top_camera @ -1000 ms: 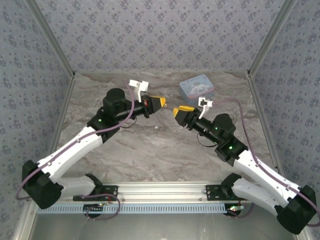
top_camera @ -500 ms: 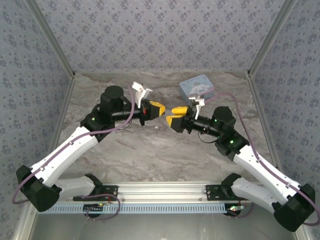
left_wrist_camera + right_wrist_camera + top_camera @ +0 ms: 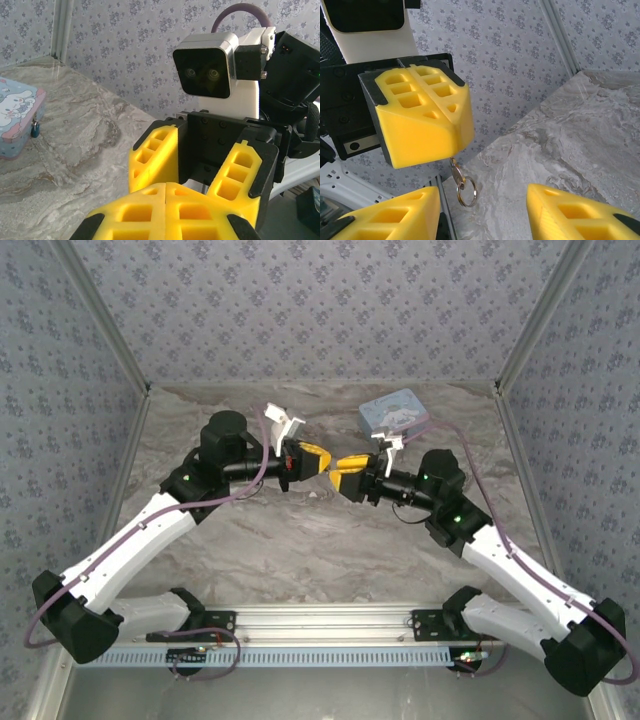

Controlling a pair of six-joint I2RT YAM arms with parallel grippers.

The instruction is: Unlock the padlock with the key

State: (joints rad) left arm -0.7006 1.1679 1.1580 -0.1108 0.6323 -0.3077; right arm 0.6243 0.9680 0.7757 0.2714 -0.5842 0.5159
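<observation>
One key (image 3: 455,170) pinched in left pincer (image 3: 454,131), ring (image 3: 475,192) dangling; right pincer (image 3: 485,210) spread just beside key.

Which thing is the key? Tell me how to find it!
Above the middle of the table, find the left tool, a shut yellow block. The key sticks out of its grip. It is the only little metal thing there, with a ring dangling from its end.
</observation>
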